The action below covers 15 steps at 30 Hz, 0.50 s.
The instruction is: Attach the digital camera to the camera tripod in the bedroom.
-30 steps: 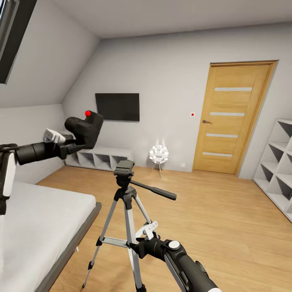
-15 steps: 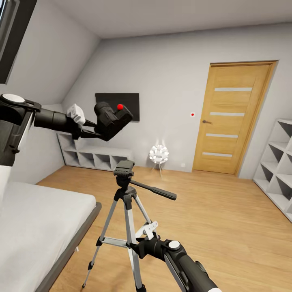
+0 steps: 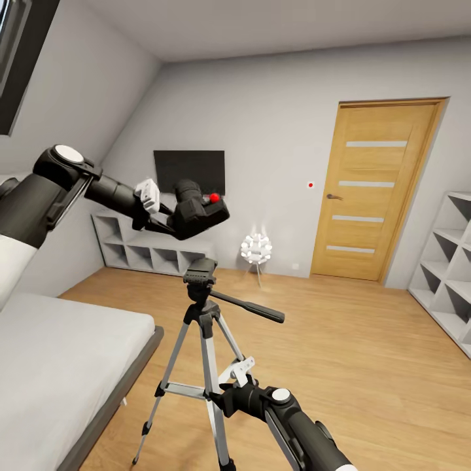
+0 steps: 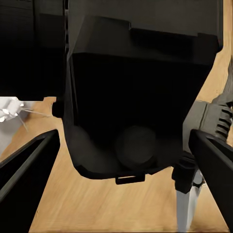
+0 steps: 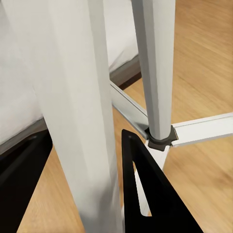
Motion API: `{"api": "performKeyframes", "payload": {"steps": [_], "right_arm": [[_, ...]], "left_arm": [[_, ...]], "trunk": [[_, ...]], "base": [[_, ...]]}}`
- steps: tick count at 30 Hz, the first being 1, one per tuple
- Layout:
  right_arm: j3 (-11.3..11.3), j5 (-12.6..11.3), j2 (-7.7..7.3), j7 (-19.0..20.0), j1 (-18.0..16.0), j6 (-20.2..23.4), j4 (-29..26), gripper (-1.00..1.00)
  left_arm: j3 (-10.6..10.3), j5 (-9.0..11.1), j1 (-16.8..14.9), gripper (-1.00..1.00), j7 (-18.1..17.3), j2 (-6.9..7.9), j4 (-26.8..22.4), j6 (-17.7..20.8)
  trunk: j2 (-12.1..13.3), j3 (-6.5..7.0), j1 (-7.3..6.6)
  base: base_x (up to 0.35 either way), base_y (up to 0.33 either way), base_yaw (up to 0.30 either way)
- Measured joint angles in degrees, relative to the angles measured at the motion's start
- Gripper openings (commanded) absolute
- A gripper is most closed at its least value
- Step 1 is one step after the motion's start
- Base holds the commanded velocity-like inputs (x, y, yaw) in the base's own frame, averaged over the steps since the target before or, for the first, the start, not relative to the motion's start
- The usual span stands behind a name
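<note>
Two arms: you have both in the head view.
Left gripper (image 3: 171, 219): your jaws pinch the camera (image 3: 199, 212), held in the air above the tripod (image 3: 201, 314) head and a little to its left, not touching it; red button (image 3: 214, 197) up.
Right gripper (image 3: 230, 386): your jaws straddle a silver tripod leg (image 5: 73, 111); whether they press it, you cannot tell.
Tripod: stands on the wood floor (image 3: 340, 347) beside the bed (image 3: 59, 353).
</note>
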Motion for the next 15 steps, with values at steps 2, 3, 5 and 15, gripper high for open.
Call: {"api": "performKeyframes", "payload": {"steps": [2,3,5,15], "right_arm": [[0.0,0.01,0.0,-0.01,0.02,-0.01,0.0,-1.0],[0.0,0.01,0.01,-0.01,0.01,-0.01,0.0,-1.0],[0.0,0.03,0.01,-0.01,0.0,-0.01,0.0,-1.0],[0.03,-0.06,-0.04,0.02,0.01,0.0,-0.01,-1.0]], "left_arm": [[-2.65,1.26,-1.27,-1.0,-0.33,-0.46,1.42,-2.29],[-3.57,2.1,-1.67,-1.0,-0.4,-0.54,1.89,-2.99],[-5.52,3.88,-2.54,-1.0,-0.57,-0.63,2.98,-4.31],[-17.94,13.61,-8.58,-1.0,-0.97,-0.55,6.81,-10.75]], "trunk": [[0.0,0.0,0.0],[0.0,0.0,0.0],[0.0,0.0,0.0],[0.0,0.0,0.0]], "base": [[0.0,0.0,0.0],[0.0,0.0,0.0],[0.0,0.0,0.0],[0.0,0.0,0.0]]}}
